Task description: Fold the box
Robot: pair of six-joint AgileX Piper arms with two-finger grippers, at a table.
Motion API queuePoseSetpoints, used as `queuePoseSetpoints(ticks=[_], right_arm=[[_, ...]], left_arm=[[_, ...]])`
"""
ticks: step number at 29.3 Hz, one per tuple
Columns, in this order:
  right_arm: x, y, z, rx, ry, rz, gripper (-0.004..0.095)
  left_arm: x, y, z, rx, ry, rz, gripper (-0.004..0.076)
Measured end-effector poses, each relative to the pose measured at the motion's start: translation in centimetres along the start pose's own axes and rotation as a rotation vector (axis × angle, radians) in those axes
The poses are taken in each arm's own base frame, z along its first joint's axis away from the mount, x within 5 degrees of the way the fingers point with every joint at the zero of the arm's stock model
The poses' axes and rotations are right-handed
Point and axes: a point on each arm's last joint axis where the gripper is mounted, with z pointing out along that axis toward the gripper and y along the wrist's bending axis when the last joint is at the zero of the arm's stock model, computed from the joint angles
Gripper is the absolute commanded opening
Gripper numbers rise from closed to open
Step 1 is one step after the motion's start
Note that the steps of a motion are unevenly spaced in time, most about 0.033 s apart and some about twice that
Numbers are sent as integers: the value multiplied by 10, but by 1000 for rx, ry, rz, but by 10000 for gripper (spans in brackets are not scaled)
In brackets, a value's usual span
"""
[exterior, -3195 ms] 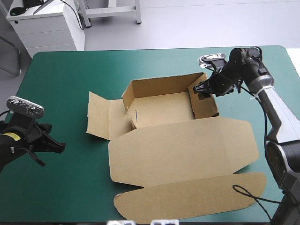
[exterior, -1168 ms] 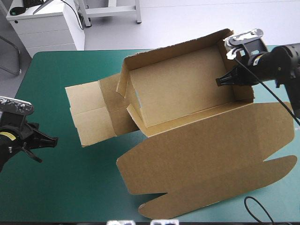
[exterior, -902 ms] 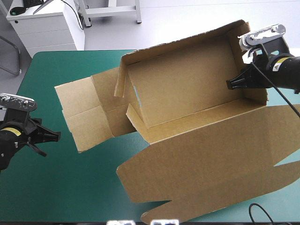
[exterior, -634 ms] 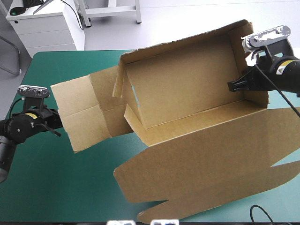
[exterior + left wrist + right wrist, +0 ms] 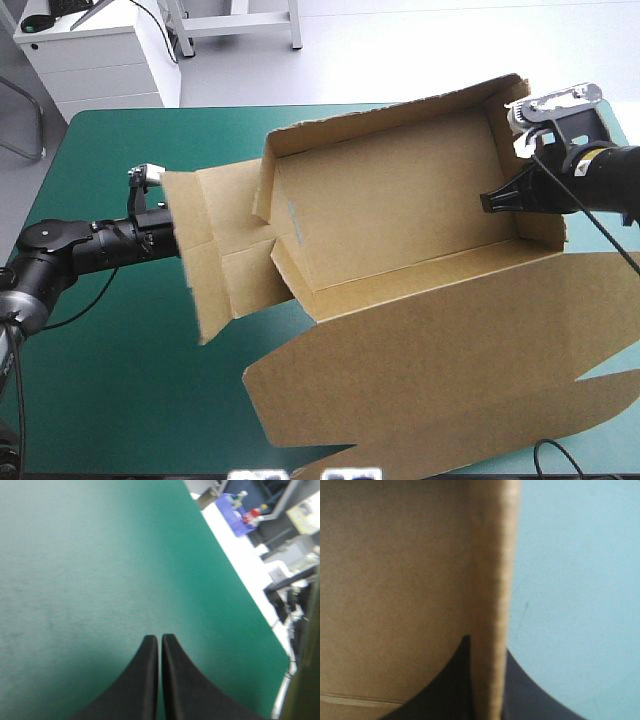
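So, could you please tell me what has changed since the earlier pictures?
The right gripper raised and tilted the brown cardboard box toward the camera. The left gripper, shut, swept in to the box's left flap, which swung up. The right gripper closed on the right wall.

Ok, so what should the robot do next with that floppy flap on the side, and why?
Probably push the side flap in toward the box with the left gripper. That flap sticks outward, not tucked, and the shut left gripper sits right by its outer edge. The right gripper is shut on the opposite wall, holding the box tilted up, so it can steady it.
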Motion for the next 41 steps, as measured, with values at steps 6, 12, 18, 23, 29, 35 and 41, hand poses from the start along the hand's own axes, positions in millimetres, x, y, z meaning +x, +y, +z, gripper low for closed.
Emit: queuePoseSetpoints(ticks=[6, 12, 18, 23, 29, 35, 41], right_arm=[[1, -4, 0, 42, 7, 20, -19], [0, -4, 0, 43, -6, 31, -19], [-1, -4, 3, 43, -4, 41, -19], [-5, -5, 16, 41, 12, 55, -19], [-9, -5, 24, 28, -6, 82, -19], [-10, -3, 28, 7, -7, 94, -18], [-11, -3, 28, 7, -13, 94, -18]], left_arm=[[-3, -14, -1, 149, -31, -22, 15], [-4, -23, -6, 160, -54, -4, 15], [-6, -33, -12, 169, -71, 26, 22], [-10, -42, -16, 176, -86, 51, 90], [-13, -59, -11, 225, -65, 88, 165], [-19, -77, -8, 272, -52, 145, 219], [-27, -86, -11, 292, -72, 158, 352]])
